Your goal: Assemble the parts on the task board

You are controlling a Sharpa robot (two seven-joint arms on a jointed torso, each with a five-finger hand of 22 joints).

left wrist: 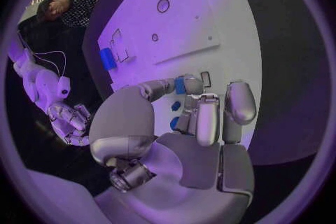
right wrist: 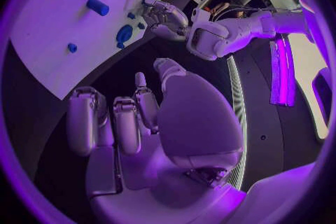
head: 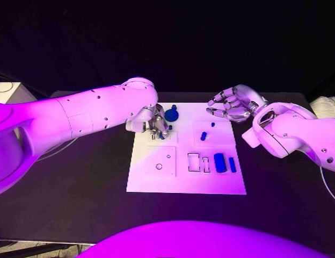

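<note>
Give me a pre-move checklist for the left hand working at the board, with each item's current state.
1. Left hand over the task board: ok.
2. Left hand grips a small blue part: cannot tell; its fingers sit around it.
3. Right hand off the board's far right corner, holding nothing: ok.
4. Round blue part beside the left hand, untouched: ok.
5. Blue blocks at the board's near right, undisturbed: ok.

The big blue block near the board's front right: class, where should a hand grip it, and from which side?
Grip the blue block across its two long sides, coming from above. It lies flat, with a thinner blue bar close on one side, so the approach is probably tight there.
</note>
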